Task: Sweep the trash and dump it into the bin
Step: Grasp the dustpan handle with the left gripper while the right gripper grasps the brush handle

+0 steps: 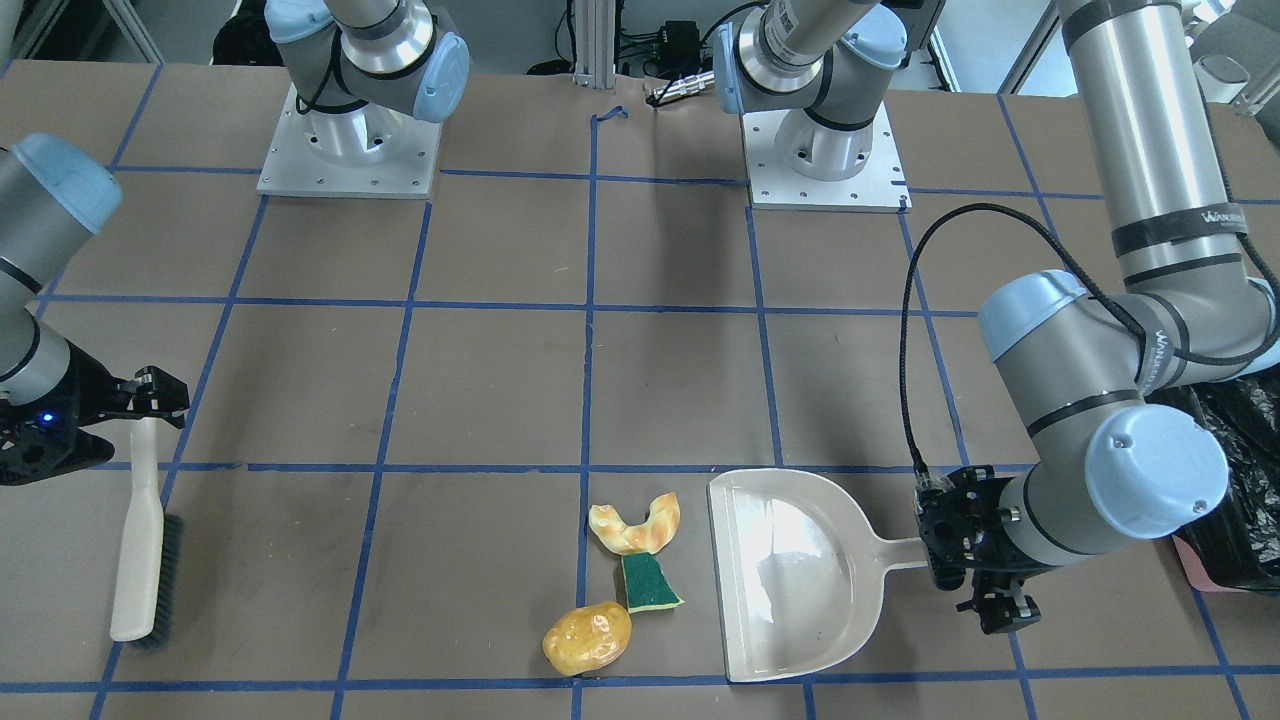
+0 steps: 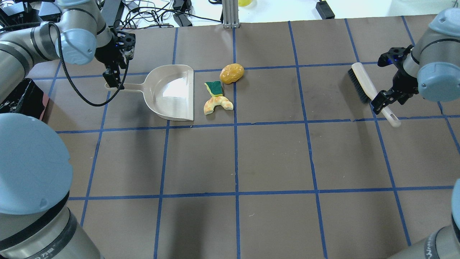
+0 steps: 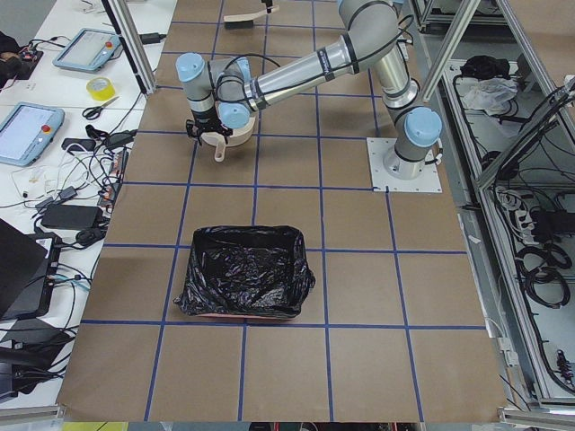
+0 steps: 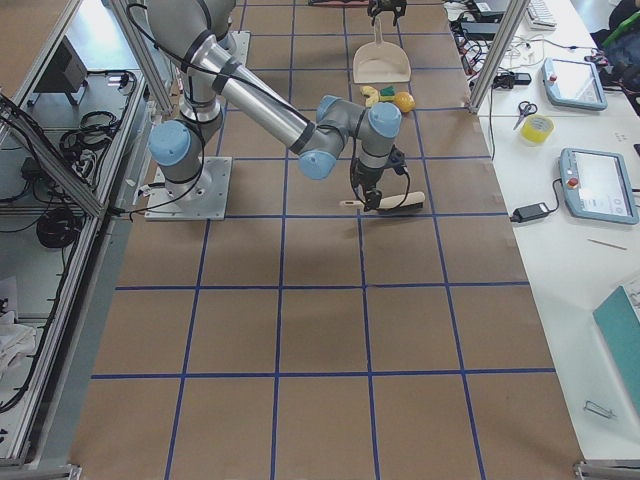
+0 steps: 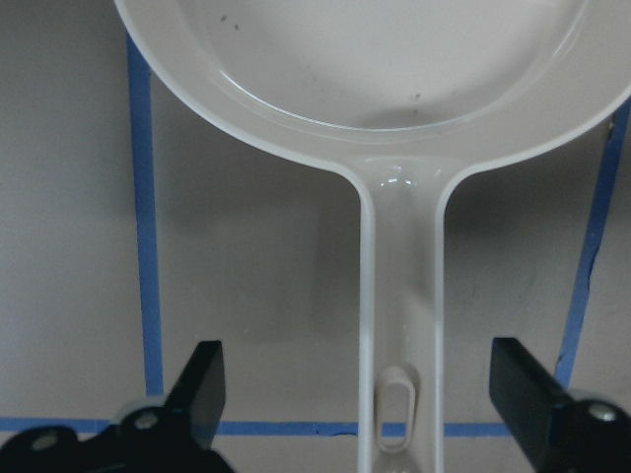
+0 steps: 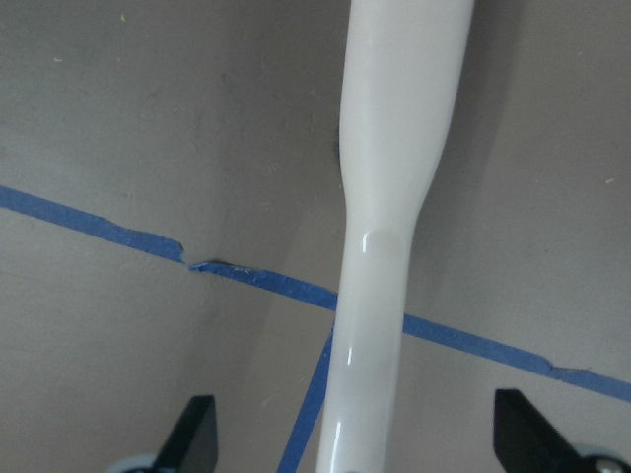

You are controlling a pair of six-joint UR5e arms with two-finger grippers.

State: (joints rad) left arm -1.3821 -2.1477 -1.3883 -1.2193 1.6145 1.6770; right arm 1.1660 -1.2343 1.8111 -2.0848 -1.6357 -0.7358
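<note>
trash: glossy yellow-brown potato-like lump [image 2: 231, 73], curved orange-cream peel piece [image 2: 215, 104], green sponge wedge [image 2: 214, 88], near operators' edge, just beside lip of cream plastic dustpan [image 2: 172, 93] | pink-sided black-bagged bin [image 3: 243, 280]: left-end edge | left gripper [image 5: 363, 389]: fingers apart, either side of pan handle | right gripper [image 6: 357, 429]: apart, either side of the handle of cream dark-bristled brush [image 2: 362, 79] | advice: clamp both handles squarely, keep lip flat

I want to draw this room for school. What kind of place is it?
Probably a robot lab: two robot arms bolted to a table marked with a blue tape grid, plus control tablets and tangled cables on the side bench.
</note>
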